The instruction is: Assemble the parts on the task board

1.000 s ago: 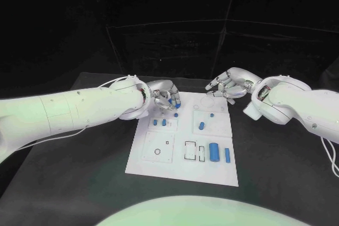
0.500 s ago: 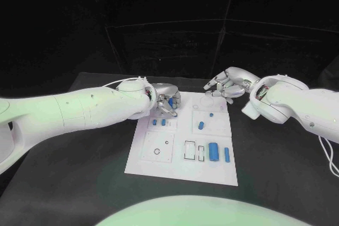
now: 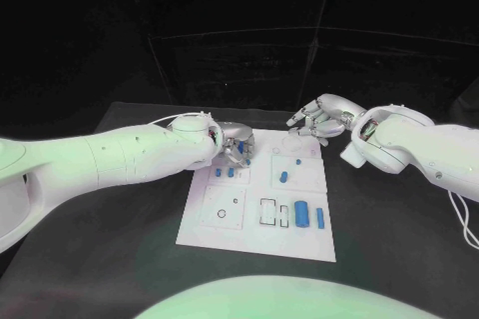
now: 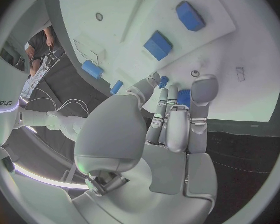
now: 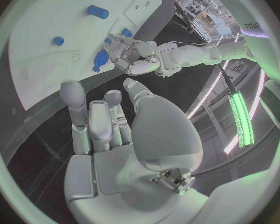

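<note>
The white task board (image 3: 255, 230) lies in the middle of the black table. My left hand (image 3: 235, 150) hovers over the board's far left corner and reaches for a small blue part (image 3: 243, 148); the left wrist view shows that blue part (image 4: 183, 97) between the fingers. My right hand (image 3: 321, 122) hangs above the board's far right corner, fingers bent loosely, holding nothing. Two small blue parts (image 3: 223, 172) sit just below the left hand. A blue peg (image 3: 284, 177) lies in the middle of the board. A thick blue cylinder (image 3: 302, 212) and a slim one (image 3: 320, 219) lie near right.
Black rectangular outlines (image 3: 271, 212) and small holes (image 3: 221, 213) mark the board's near half. Bare black table (image 3: 110, 243) surrounds the board on all sides. A dark wall (image 3: 250, 63) stands behind the table's far edge.
My left hand has come down slightly over the board's far left corner, not yet holding the blue part. The right hand has hardly moved.
</note>
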Tool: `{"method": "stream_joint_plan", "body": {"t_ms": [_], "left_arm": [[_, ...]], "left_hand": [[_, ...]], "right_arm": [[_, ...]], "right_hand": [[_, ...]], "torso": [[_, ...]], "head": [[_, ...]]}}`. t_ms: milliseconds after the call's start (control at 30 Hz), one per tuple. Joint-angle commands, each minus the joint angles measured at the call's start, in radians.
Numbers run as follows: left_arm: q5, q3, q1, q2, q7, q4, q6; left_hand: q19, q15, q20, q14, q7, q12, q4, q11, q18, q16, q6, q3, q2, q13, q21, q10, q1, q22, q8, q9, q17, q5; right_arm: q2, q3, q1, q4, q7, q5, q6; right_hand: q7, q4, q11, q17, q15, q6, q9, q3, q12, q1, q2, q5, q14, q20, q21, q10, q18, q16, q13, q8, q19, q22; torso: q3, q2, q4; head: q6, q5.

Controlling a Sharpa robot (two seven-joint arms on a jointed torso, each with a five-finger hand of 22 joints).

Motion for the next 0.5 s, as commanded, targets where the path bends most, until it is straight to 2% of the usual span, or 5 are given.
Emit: {"method": "stream_joint_plan", "body": {"t_ms": [33,200,333,500], "left_arm": [[-0.012,0.000,-0.002,0.007,0.026,-0.011,0.021],[-0.012,-0.001,-0.008,0.018,0.035,-0.030,0.022],[-0.012,-0.001,-0.012,0.026,0.041,-0.041,0.023],[-0.012,-0.001,-0.016,0.034,0.042,-0.050,0.025]], "left_hand": [[0.011,0.000,-0.001,0.008,0.001,-0.007,-0.003,0.001,-0.014,0.005,0.011,0.008,0.006,-0.004,0.008,0.013,0.009,0.008,-0.009,-0.002,0.001,-0.002],[0.012,-0.002,-0.003,0.010,0.000,-0.015,-0.006,-0.001,-0.015,0.009,0.023,0.020,0.015,-0.014,0.018,0.029,0.014,0.020,-0.016,-0.006,0.003,-0.002],[0.013,-0.004,-0.004,0.011,-0.002,-0.022,-0.008,-0.003,-0.017,0.012,0.037,0.032,0.025,-0.022,0.029,0.042,0.019,0.032,-0.020,-0.009,0.004,-0.002],[0.014,-0.005,-0.005,0.011,-0.004,-0.029,-0.009,-0.005,-0.018,0.015,0.046,0.045,0.035,-0.029,0.039,0.052,0.021,0.043,-0.025,-0.011,0.003,-0.002]], "right_arm": [[0.000,0.001,0.002,0.001,0.010,0.003,0.003],[0.000,0.001,0.002,0.001,0.007,0.001,0.001],[0.000,0.001,0.002,0.001,0.004,0.000,0.000],[0.002,0.001,0.002,0.001,0.003,-0.001,0.000]], "right_hand": [[-0.001,0.002,0.000,0.001,-0.002,-0.007,-0.001,0.004,-0.003,-0.007,0.001,0.005,0.006,0.002,-0.006,-0.008,0.017,-0.001,0.000,0.004,-0.005,-0.001],[-0.001,0.002,0.000,0.003,-0.002,-0.008,-0.001,0.005,-0.001,-0.007,0.002,0.005,0.007,0.002,-0.006,-0.007,0.017,0.000,0.001,0.004,-0.004,0.000],[-0.001,0.002,0.000,0.003,-0.002,-0.008,-0.001,0.005,-0.001,-0.007,0.002,0.005,0.007,0.002,-0.006,-0.007,0.017,0.000,0.001,0.004,-0.004,0.000],[-0.001,0.002,0.000,0.003,-0.002,-0.008,-0.001,0.005,-0.001,-0.007,0.002,0.005,0.007,0.002,-0.006,-0.007,0.017,0.000,0.001,0.004,-0.004,0.000]], "torso": [[0.0006,0.000,0.0005],[-0.0007,-0.001,0.0003],[0.0012,-0.001,0.0003],[0.0009,-0.001,0.0000]], "head": [[0.000,-0.001],[0.000,0.000],[-0.001,0.000],[0.000,-0.001]]}}
